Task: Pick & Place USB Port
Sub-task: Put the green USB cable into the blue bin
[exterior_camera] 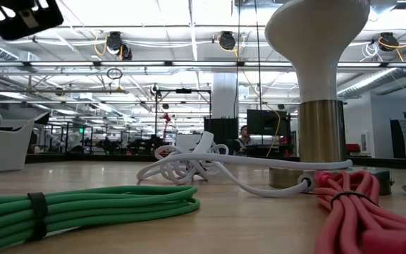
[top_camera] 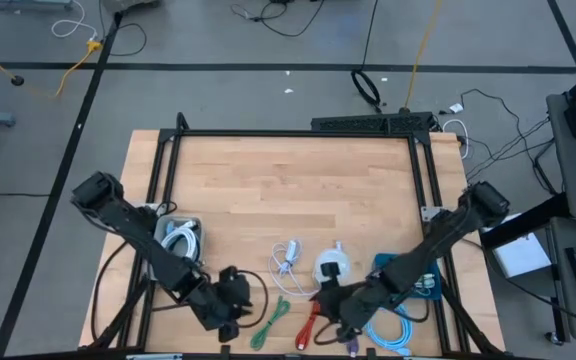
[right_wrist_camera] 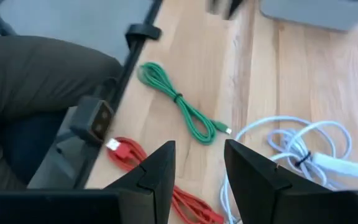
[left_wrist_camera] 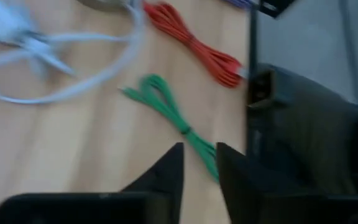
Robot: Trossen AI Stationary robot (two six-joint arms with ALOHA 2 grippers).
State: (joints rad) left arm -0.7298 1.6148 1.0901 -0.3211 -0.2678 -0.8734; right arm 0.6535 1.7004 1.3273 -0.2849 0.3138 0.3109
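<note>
Three bundled cables lie flat on the wooden table near its near edge: a green one (top_camera: 273,320), a red one (top_camera: 308,322) and a white one with a plug (top_camera: 286,255). A white round-topped device (top_camera: 330,266) stands beside them and rises tall in the low view (exterior_camera: 316,85). My left gripper (top_camera: 236,300) hovers left of the green cable (left_wrist_camera: 173,115), fingers a little apart and empty. My right gripper (top_camera: 330,300) hovers just right of the red cable (right_wrist_camera: 135,158), open and empty. The green cable (right_wrist_camera: 182,102) lies ahead of it.
A white bin (top_camera: 178,238) with white cables sits at the near left. A blue cable (top_camera: 393,335), a purple plug (top_camera: 351,346) and a teal box (top_camera: 408,270) lie at the near right. The black frame rail (right_wrist_camera: 98,121) runs along the near edge. The table's far half (top_camera: 298,180) is bare wood.
</note>
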